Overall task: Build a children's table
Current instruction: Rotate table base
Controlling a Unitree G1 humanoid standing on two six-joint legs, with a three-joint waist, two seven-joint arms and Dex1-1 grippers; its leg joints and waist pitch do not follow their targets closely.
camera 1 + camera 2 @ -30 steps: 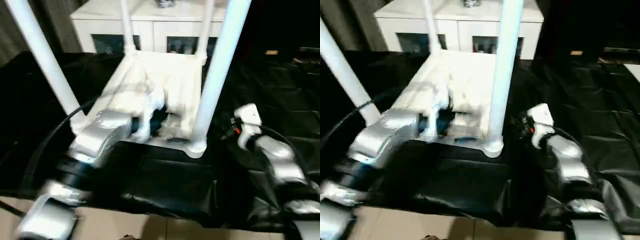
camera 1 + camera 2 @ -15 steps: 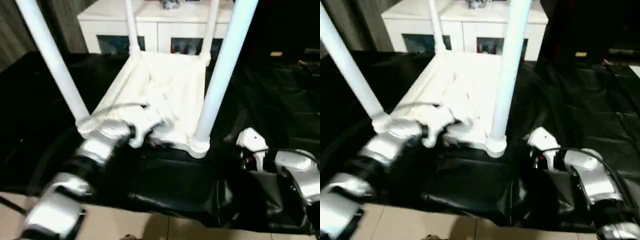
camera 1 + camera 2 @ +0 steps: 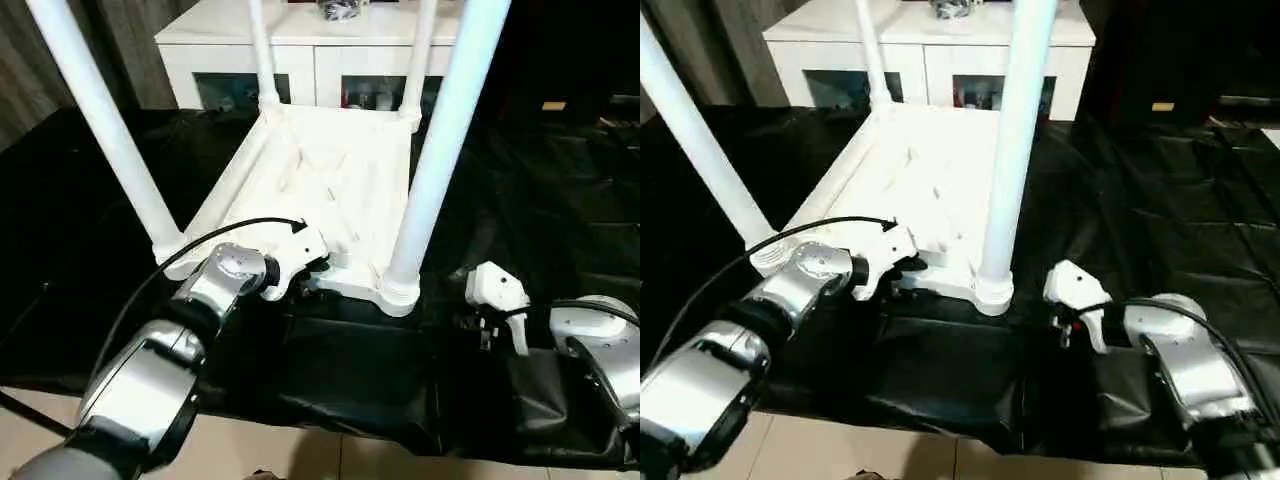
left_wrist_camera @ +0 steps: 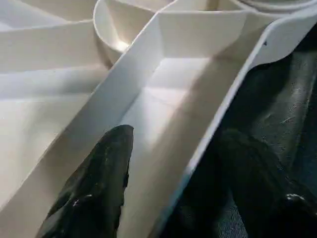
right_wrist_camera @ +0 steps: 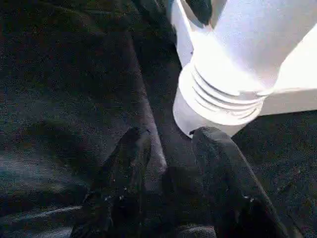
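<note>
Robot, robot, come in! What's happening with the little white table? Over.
Left gripper straddling the table's near rim, jaws apart. Right gripper holding nothing, low on black cloth beside a corner socket. Table upside down, four legs in. Nothing blocking.

A crinkly black sheet point(image 3: 560, 200) is spread across the whole work area, shiny and full of folds. Behind it a white cabinet point(image 3: 300, 50) with dark glass doors can be seen, some small dark object point(image 3: 340, 8) sitting on top. Pale tiled floor point(image 3: 300, 455) is visible along the near edge.
</note>
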